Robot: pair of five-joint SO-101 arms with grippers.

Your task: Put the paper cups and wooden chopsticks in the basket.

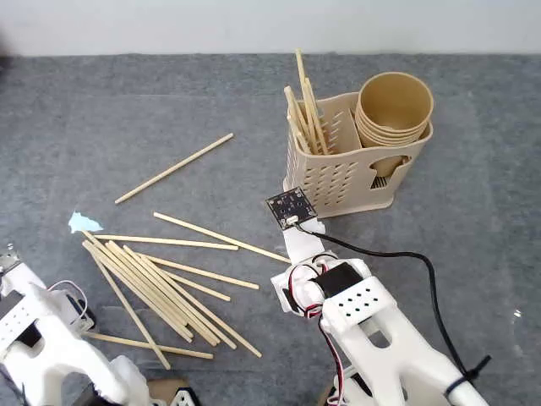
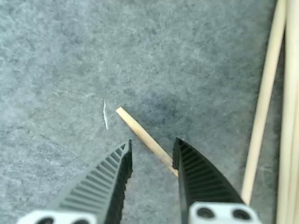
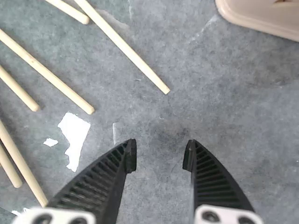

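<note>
The left tool [image 2: 153, 142] hangs low over the bench [image 2: 70, 56] with its two halves apart. The end of one chopstick [image 2: 140, 130] lies in the gap between them. Its long axis runs slantwise across the gap and passes under one half, not along the opening. I judge this stick to be the next one taken. Closing here would catch it close to its end, so it may droop or swing once lifted. More sticks [image 2: 266, 93] lie just beside it.

The right tool [image 3: 160, 144] is also apart and empty, over bare bench. The nearest stick end [image 3: 140, 65] lies just ahead of it, and the foot of the basket [image 3: 261, 16] is near.

From above, the loose heap [image 1: 161, 288] fans over the bench's left half toward the edge where the arms stand, with one stray stick [image 1: 173, 167] farther out. The basket stands in the right half toward the far edge. It holds the stacked cups [image 1: 396, 106] and a few upright sticks [image 1: 304, 110]. The right arm [image 1: 372, 321] is nearer the basket, and the left arm [image 1: 42, 347] is nearer the heap.
</note>
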